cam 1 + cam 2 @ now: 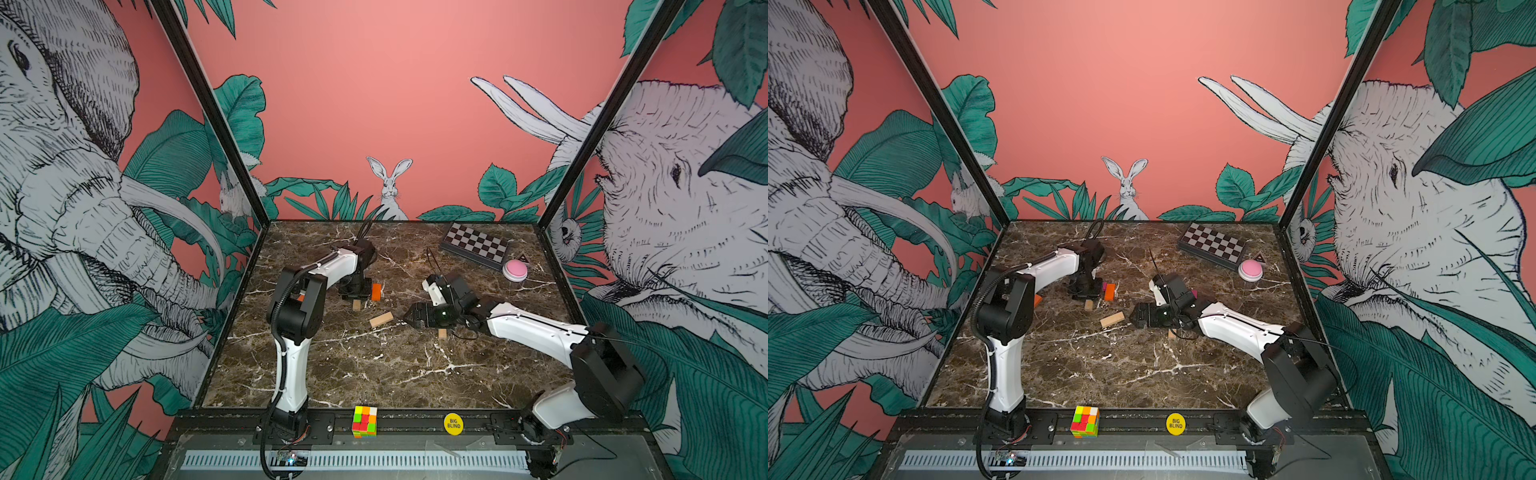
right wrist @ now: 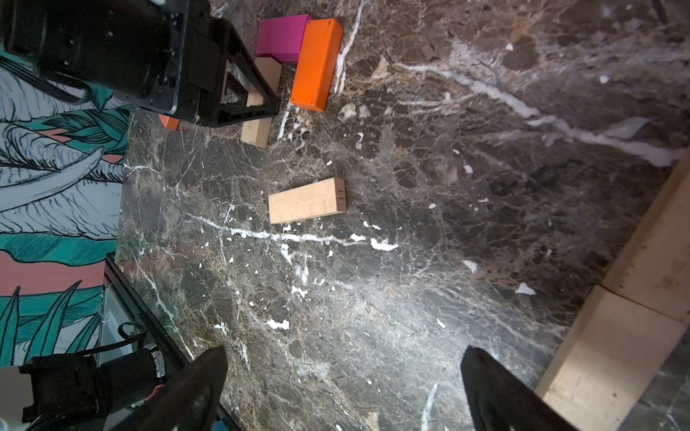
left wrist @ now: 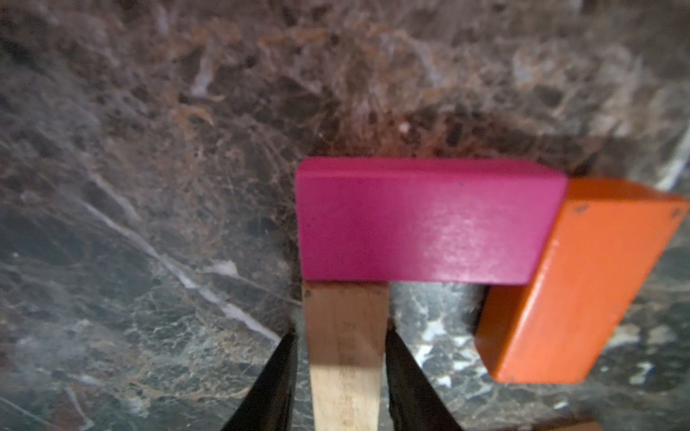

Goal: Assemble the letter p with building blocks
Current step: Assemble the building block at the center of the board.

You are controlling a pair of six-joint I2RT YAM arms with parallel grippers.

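Block of tan wood (image 3: pixel 345 354) flat on tabletop (image 3: pixel 149 261), end butted against magenta block (image 3: pixel 422 224); orange block (image 3: pixel 582 283) touching magenta's far end, skewed. Left tool (image 3: pixel 339 332) straddling the tan one, slightly parted, sliver of gap on one side. Loose tan block (image 2: pixel 307 201) apart, before right tool (image 2: pixel 345 350), spread wide, empty.

Left of centre on the worktop (image 1: pixel 374 374), the stem block (image 3: pixel 345 354) runs front to back, between the jaws of the left gripper (image 3: pixel 341 332). The cross block (image 3: pixel 422 220) lies across its rear end, touching, reaching right. The side block (image 3: pixel 582 283) touches the cross block's right end. A loose block (image 1: pixel 381 319) lies near, front-right of these three. Game box (image 1: pixel 473 245): rear right. Puzzle cube (image 1: pixel 365 422): on the front rail (image 1: pixel 407 419).
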